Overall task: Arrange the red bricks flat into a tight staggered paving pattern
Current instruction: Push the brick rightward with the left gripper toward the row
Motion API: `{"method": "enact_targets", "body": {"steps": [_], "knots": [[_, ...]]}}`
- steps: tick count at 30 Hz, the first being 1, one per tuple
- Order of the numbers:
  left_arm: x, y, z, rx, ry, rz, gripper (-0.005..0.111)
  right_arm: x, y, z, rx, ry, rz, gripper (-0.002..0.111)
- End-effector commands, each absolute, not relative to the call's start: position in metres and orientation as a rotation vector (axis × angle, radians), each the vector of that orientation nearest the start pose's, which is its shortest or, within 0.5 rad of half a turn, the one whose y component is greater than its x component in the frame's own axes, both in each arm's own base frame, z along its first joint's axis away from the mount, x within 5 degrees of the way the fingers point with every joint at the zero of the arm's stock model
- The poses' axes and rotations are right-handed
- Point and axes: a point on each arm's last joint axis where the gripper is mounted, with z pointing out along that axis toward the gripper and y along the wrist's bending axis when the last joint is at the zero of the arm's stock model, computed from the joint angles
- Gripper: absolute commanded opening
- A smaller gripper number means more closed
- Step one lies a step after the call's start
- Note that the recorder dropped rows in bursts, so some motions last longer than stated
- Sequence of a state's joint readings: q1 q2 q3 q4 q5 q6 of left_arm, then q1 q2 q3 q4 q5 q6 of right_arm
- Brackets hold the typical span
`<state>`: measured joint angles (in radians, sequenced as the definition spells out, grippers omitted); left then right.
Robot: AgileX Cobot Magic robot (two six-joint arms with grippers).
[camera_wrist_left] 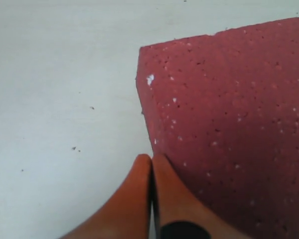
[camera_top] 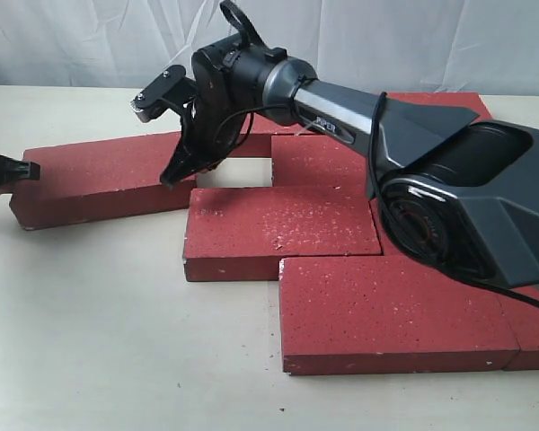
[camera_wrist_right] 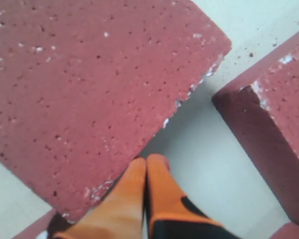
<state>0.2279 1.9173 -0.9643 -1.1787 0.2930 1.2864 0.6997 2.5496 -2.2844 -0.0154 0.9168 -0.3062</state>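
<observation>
Several red bricks lie flat on the pale table. The leftmost red brick (camera_top: 99, 175) lies slightly askew, apart from the others. My left gripper (camera_top: 31, 169) is shut and empty, its tips (camera_wrist_left: 151, 158) at that brick's (camera_wrist_left: 229, 114) left end. My right gripper (camera_top: 172, 177) reaches across the middle, shut and empty. Its tips (camera_wrist_right: 148, 160) sit against the same brick's (camera_wrist_right: 89, 84) right end, in a small gap (camera_top: 234, 172) of bare table. Across the gap lies a back brick (camera_top: 319, 162) (camera_wrist_right: 274, 124). A middle brick (camera_top: 283, 229) and a front brick (camera_top: 395, 310) sit staggered and close together.
More red bricks lie at the back (camera_top: 431, 99) and at the right edge (camera_top: 532, 337), partly hidden by the right arm's dark body (camera_top: 458, 197). Bare table (camera_top: 117, 341) spreads across the front left. A white curtain (camera_top: 90, 40) hangs behind.
</observation>
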Motion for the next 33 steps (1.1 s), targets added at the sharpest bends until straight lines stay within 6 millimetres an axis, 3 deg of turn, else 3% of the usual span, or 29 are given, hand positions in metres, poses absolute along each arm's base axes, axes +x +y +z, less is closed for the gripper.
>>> {"method": "enact_targets", "body": {"steps": [1, 11, 19, 26, 33], "knots": [[0.358, 0.05, 0.13, 0.047, 2.471, -0.294, 0.0, 0.413, 0.357, 0.163, -1.31, 2.306, 0.131, -0.001], [0.36, 0.039, 0.136, 0.149, 2.396, -0.424, 0.0, 0.408, 0.353, 0.161, -1.358, 2.369, 0.11, -0.001], [0.36, 0.039, 0.136, 0.149, 2.396, -0.424, 0.0, 0.418, 0.341, 0.162, -1.395, 2.323, -0.125, -0.001], [0.36, 0.04, 0.136, 0.144, 2.399, -0.41, 0.0, 0.414, 0.333, 0.161, -1.413, 2.402, -0.192, -0.001], [0.361, 0.047, 0.134, 0.111, 2.415, -0.305, 0.0, 0.414, 0.325, 0.18, -1.417, 2.387, -0.274, -0.001]]}}
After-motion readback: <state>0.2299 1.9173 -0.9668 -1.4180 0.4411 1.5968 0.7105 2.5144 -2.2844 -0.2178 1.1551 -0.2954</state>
